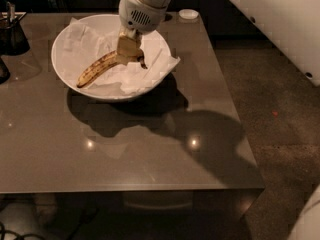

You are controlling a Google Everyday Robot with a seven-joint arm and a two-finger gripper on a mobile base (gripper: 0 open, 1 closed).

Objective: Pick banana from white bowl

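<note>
— Where is the hand working?

— The hand (129, 51) is reaching down over the white bowl (57, 66), just past the bowl's middle. Its fingers are clamping one end of the banana (97, 70).

— How is the banana hanging?

— It is slanting across the bowl's inside, from the gripped end down toward the bowl's near-left rim. Its free tip is hanging clear of the crumpled white paper (150, 66) lining the bowl.

— What is surrounding the bowl?

— The bowl is sitting on the dark worktop (125, 154). A small white round object (188, 14) is sitting beyond the bowl, to its right. A dark container (12, 34) is standing left of the bowl, apart from it. A broad shadow is falling in front of the bowl.
</note>
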